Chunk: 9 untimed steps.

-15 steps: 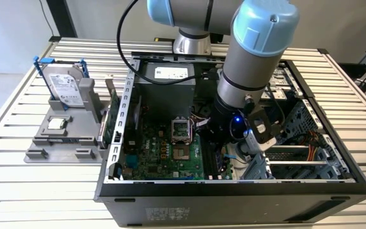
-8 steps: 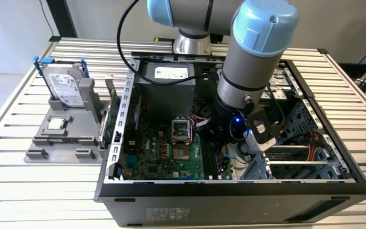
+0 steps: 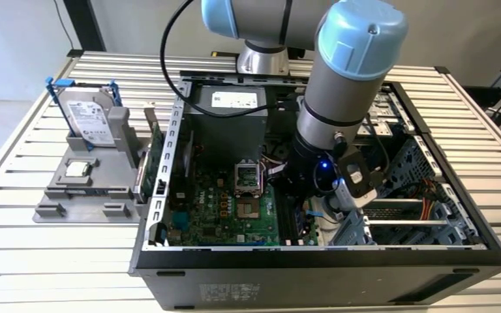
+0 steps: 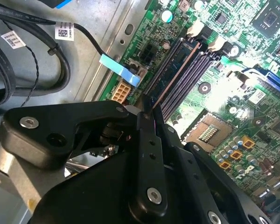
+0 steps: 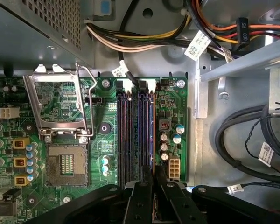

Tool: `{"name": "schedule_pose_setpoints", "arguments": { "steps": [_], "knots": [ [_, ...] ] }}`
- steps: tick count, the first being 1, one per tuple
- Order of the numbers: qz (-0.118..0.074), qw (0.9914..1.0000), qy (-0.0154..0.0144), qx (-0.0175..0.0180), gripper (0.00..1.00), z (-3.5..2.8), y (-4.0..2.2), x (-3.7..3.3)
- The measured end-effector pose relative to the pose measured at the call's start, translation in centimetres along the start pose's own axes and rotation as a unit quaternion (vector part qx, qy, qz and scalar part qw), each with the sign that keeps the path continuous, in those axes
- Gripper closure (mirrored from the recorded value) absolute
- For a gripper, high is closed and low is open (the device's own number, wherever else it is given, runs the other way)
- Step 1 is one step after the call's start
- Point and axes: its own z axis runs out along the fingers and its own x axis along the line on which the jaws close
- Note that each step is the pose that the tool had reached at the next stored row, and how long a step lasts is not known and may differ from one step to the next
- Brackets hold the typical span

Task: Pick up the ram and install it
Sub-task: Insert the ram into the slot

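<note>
Fingers (image 4: 147, 140) of the black pincer (image 5: 147, 179) stand nearly closed, pinching the thin dark-green ram stick (image 4: 172, 70), which sits edge-on in a black memory slot (image 5: 144, 130) of the big green motherboard (image 5: 51, 116), beside its silver processor socket (image 5: 63, 163). The exterior view adds the open black computer case (image 3: 320, 261), with a silver hard drive in blue rails (image 3: 89, 114) on a grey stand outside the case.
</note>
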Motion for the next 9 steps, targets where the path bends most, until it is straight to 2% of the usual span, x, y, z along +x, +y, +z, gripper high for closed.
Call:
{"name": "schedule_pose_setpoints", "arguments": {
  "steps": [4, 9],
  "knots": [
    [0.000, 1.00000, 0.0000, 0.0002, 1.00, 0.29, -0.01, 0.00],
    [0.000, 1.00000, 0.0000, 0.0001, 1.00, 0.35, 0.00, 0.00]
  ]
}}
